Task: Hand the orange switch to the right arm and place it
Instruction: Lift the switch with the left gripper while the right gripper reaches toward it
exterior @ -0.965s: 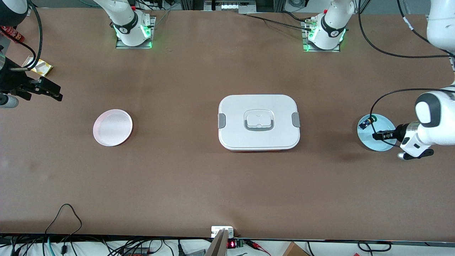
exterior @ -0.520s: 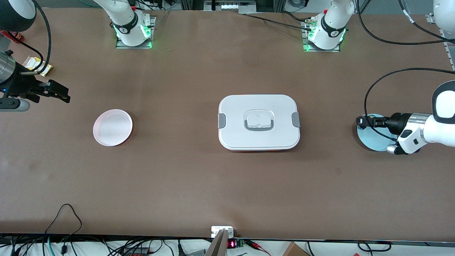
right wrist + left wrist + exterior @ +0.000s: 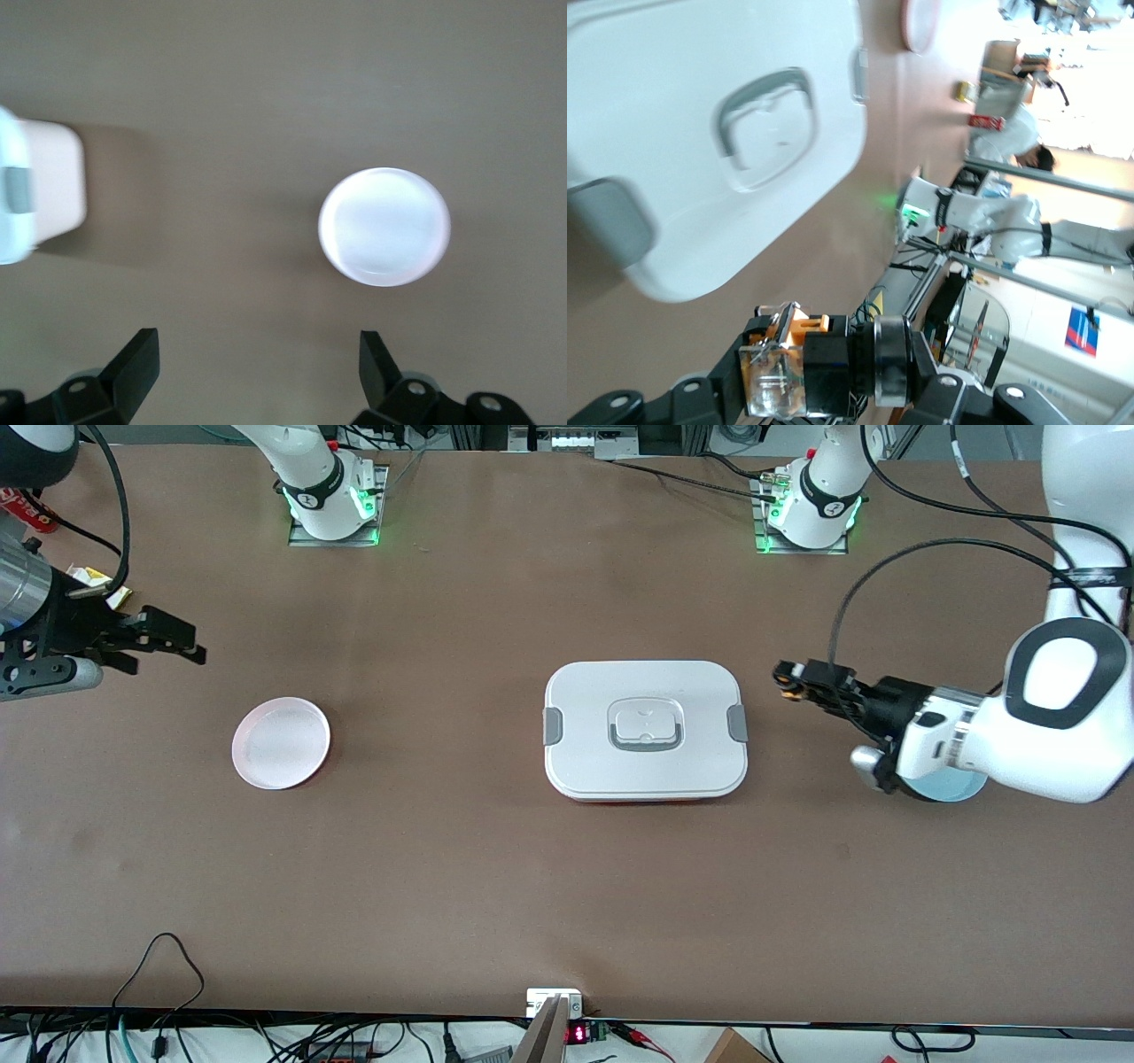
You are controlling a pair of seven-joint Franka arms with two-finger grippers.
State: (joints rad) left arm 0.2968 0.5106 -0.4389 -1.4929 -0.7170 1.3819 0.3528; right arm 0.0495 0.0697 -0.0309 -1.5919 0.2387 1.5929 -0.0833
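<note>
The orange switch (image 3: 785, 684) hangs in the air between the white lidded box (image 3: 645, 729) and the blue plate (image 3: 952, 788), with my left gripper (image 3: 797, 677) shut on it. In the left wrist view the orange switch (image 3: 804, 326) shows its orange part, clear block and black collar clamped in the left gripper (image 3: 799, 372). My right gripper (image 3: 186, 642) hovers open over the table at the right arm's end, near the pink plate (image 3: 281, 742). The right wrist view shows the right gripper (image 3: 255, 367) with nothing between its fingertips (image 3: 133, 361), and the pink plate (image 3: 384, 227) below.
The white lidded box (image 3: 709, 133) with grey clips and handle sits mid-table. The left arm covers most of the blue plate. A yellow packet (image 3: 93, 580) lies at the table's edge by the right arm. Cables run along the table's near edge.
My left gripper has risen from the blue plate with the orange switch and swung toward the white box. My right gripper has moved toward the table's middle, still open.
</note>
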